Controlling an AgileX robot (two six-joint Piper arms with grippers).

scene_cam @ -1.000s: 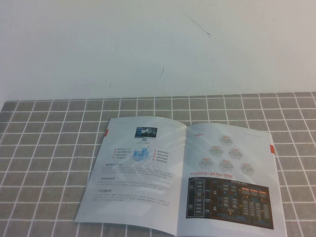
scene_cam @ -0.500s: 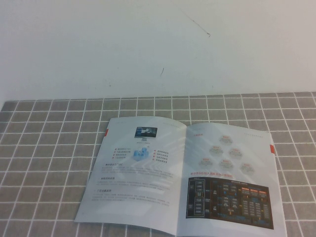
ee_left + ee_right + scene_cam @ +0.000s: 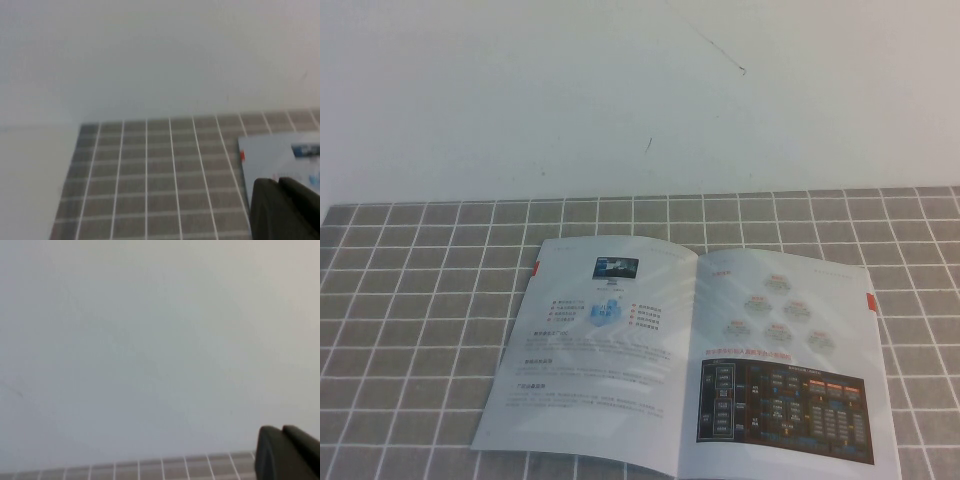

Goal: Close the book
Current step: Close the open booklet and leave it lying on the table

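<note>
- A white wall (image 3: 620,90) backs the grey tiled counter (image 3: 420,260).
- The book (image 3: 685,355) lies open and flat at the counter's near centre.
- The left gripper (image 3: 287,210) hangs away from the book; I cannot tell its grip.
- The right gripper (image 3: 290,452) faces the wall; I cannot tell its grip either.

White book (image 3: 620,390), red edge tabs (image 3: 869,301), black diagram (image 3: 784,410); grey mat (image 3: 420,300), white grid; black left tool (image 3: 285,209), black right tool (image 3: 287,452).

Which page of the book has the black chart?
The right page; the left page is pale. Left pincer hovers away from it; right pincer faces the wall.
</note>
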